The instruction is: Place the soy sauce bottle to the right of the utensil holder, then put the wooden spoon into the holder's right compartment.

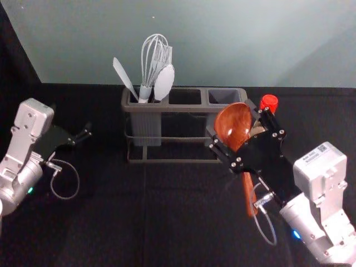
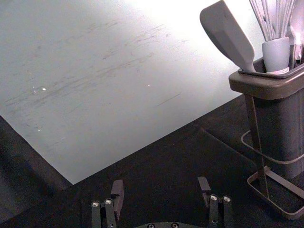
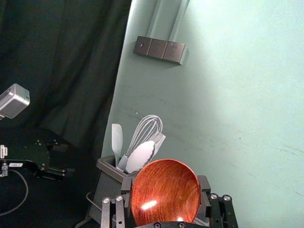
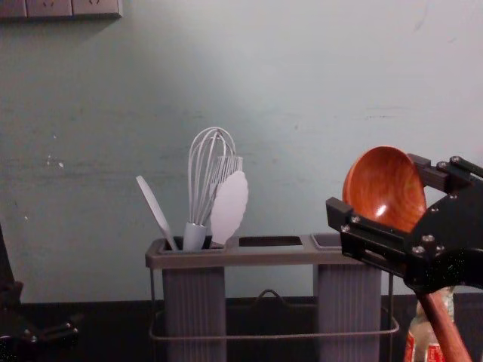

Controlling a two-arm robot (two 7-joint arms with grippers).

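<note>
Wooden spoon between right gripper's fingers, bowl up.

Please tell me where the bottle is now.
In the head view, the bottle stands to the right of the holder, partly hidden behind the right gripper.

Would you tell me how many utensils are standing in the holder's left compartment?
4: a spatula leaning left, a whisk right of it, an oval-headed utensil foremost, a tined utensil behind it; more may be hidden.
</note>
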